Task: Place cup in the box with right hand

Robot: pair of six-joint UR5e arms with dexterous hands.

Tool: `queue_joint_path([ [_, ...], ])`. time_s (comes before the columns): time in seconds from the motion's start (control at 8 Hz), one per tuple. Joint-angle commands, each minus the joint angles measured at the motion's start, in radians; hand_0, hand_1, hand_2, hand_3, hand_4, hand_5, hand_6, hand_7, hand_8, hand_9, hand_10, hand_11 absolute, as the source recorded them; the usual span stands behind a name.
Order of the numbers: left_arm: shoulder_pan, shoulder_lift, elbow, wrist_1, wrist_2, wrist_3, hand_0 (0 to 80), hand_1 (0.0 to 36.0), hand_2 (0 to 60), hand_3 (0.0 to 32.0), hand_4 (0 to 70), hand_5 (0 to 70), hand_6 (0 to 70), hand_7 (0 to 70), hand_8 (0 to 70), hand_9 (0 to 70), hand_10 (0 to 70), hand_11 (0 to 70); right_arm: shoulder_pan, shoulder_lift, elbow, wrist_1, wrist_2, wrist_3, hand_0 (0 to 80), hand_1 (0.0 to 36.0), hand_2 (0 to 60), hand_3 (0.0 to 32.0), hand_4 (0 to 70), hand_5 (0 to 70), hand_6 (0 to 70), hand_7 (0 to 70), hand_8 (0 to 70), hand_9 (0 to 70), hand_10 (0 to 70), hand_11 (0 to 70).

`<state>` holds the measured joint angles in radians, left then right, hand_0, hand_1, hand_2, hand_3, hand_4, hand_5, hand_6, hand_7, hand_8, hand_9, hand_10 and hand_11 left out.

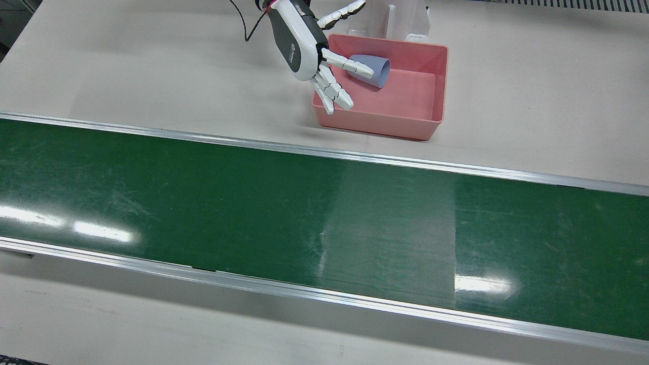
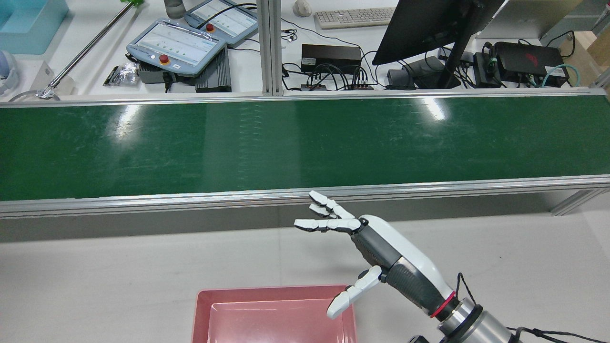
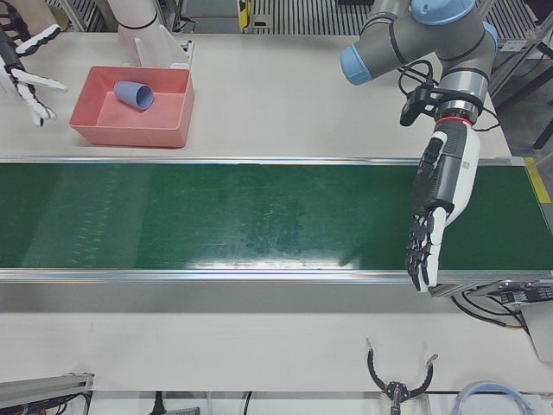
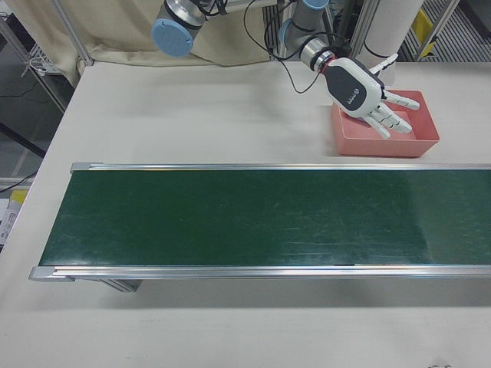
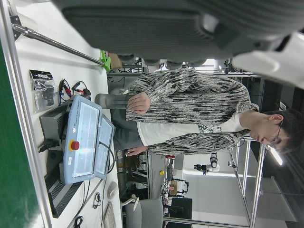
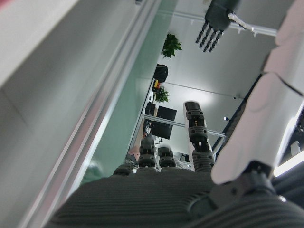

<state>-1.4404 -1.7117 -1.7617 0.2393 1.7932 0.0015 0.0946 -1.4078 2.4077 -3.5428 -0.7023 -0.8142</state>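
Observation:
A blue-grey cup (image 1: 372, 70) lies on its side inside the pink box (image 1: 426, 126), near the box's far left corner; it also shows in the left-front view (image 3: 135, 94). My right hand (image 1: 317, 56) hovers over the box's left edge, fingers spread, holding nothing. It shows in the rear view (image 2: 371, 247) and the right-front view (image 4: 368, 96) too. My left hand (image 3: 436, 207) hangs open over the far end of the green belt, fingers pointing out nearly level, empty.
The green conveyor belt (image 1: 253, 213) with metal rails runs across the table in front of the box. A white pedestal (image 1: 405, 20) stands just behind the box. Teach pendants (image 2: 176, 45) and a monitor stand beyond the belt.

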Motion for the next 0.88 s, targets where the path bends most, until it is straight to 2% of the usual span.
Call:
queue_joint_path([
  [0.0, 0.0, 0.0, -0.001, 0.0, 0.0, 0.0, 0.0, 0.0, 0.0, 0.0, 0.0, 0.0, 0.0, 0.0, 0.0, 0.0, 0.0, 0.0, 0.34, -0.118, 0.062, -0.016, -0.194, 0.191, 52.0, 9.1, 0.0, 0.0, 20.9, 4.8, 4.2, 13.5, 8.3, 15.1, 0.5, 2.2],
  [0.12, 0.0, 0.0, -0.001, 0.0, 0.0, 0.0, 0.0, 0.0, 0.0, 0.0, 0.0, 0.0, 0.0, 0.0, 0.0, 0.0, 0.0, 0.0, 0.456, -0.167, 0.054, -0.036, -0.256, 0.27, 52.3, 9.4, 0.0, 0.0, 24.4, 4.8, 4.4, 14.6, 8.8, 16.0, 0.6, 2.3],
  [0.25, 0.0, 0.001, -0.001, 0.0, 0.0, 0.0, 0.0, 0.0, 0.0, 0.0, 0.0, 0.0, 0.0, 0.0, 0.0, 0.0, 0.0, 0.0, 0.576, -0.202, -0.008, -0.036, -0.317, 0.388, 51.4, 11.5, 4.6, 0.0, 24.7, 4.8, 4.7, 15.7, 9.1, 16.6, 1.4, 3.3],
  [0.38, 0.0, 0.001, -0.001, 0.0, 0.0, 0.0, 0.0, 0.0, 0.0, 0.0, 0.0, 0.0, 0.0, 0.0, 0.0, 0.0, 0.0, 0.0, 0.72, -0.209, -0.095, -0.028, -0.432, 0.479, 52.0, 10.7, 2.4, 0.0, 29.0, 4.8, 5.0, 17.0, 9.4, 17.3, 2.2, 4.4],
  [0.5, 0.0, 0.001, -0.001, 0.0, 0.0, 0.0, 0.0, 0.0, 0.0, 0.0, 0.0, 0.0, 0.0, 0.0, 0.0, 0.0, 0.0, 0.0, 0.901, -0.21, -0.157, -0.022, -0.582, 0.512, 50.9, 12.4, 7.6, 0.0, 26.7, 4.8, 5.3, 17.8, 9.7, 17.8, 2.8, 5.3],
  [0.62, 0.0, 0.001, -0.001, 0.0, 0.0, 0.0, 0.0, 0.0, 0.0, 0.0, 0.0, 0.0, 0.0, 0.0, 0.0, 0.0, 0.0, 0.0, 1.048, -0.226, -0.215, 0.01, -0.682, 0.527, 51.8, 10.6, 2.4, 0.0, 28.2, 4.9, 5.3, 17.7, 9.7, 17.7, 3.4, 6.2],
  [0.75, 0.0, 0.001, -0.001, 0.0, 0.0, 0.0, 0.0, 0.0, 0.0, 0.0, 0.0, 0.0, 0.0, 0.0, 0.0, 0.0, 0.0, 0.0, 1.15, -0.281, -0.286, 0.106, -0.73, 0.576, 51.6, 11.9, 4.8, 0.0, 20.2, 5.4, 5.2, 16.4, 9.9, 17.8, 4.2, 7.5],
])
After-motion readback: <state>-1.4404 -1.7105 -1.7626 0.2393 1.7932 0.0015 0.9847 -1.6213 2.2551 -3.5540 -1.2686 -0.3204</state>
